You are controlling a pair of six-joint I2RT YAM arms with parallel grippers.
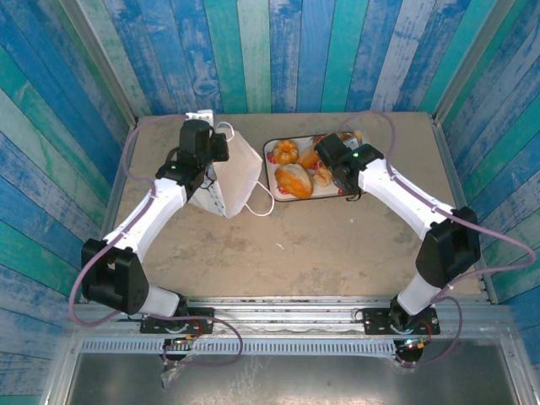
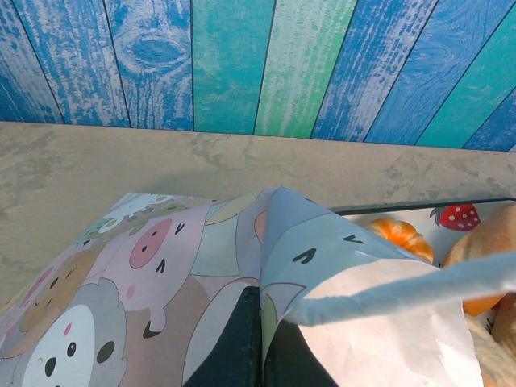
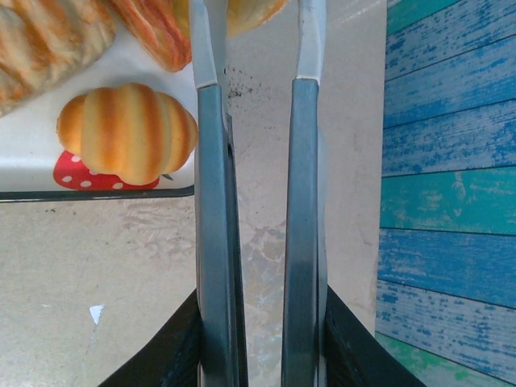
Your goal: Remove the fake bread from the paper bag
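On the tray (image 1: pixel 272 173), glossy ridged fake bread (image 1: pixel 293 180) beside creased paper bag (image 1: pixel 232 173).
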